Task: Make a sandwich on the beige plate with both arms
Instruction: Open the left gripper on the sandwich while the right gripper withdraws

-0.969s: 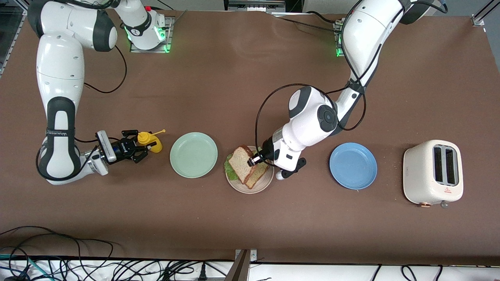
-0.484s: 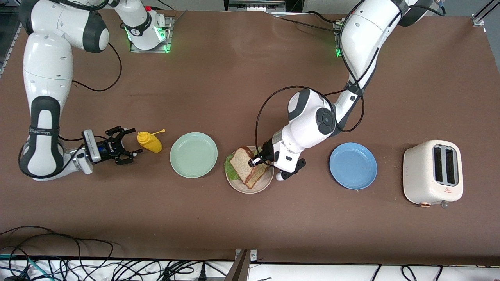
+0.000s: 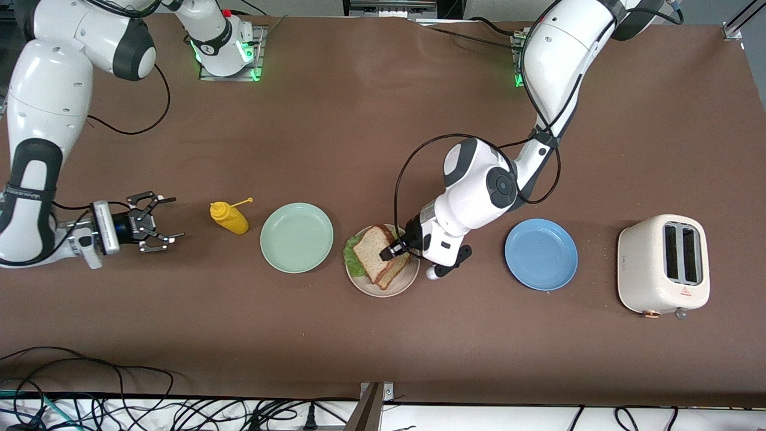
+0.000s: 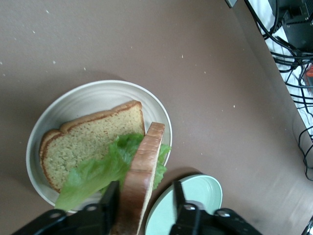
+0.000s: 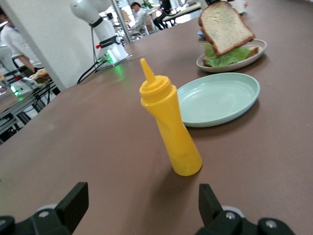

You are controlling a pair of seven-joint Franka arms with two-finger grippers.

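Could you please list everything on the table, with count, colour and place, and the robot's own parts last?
Beige plate: one, pale beige, mid-table between the green and blue plates.
Bottom slice: one, tan-brown, flat on the beige plate.
Lettuce: one leaf, green, on the bottom slice.
Top slice: one, tan-brown, tilted over the lettuce, between the left gripper's fingers.
Green plate: one, mint green, beside the beige plate, toward the right arm's end.
Bottle: one, yellow, upright beside the green plate.
Blue plate: one, blue, toward the left arm's end.
Toaster: one, cream, beside the blue plate.
Left gripper: black, over the beige plate.
Right gripper: black, open, beside the bottle, apart from it.
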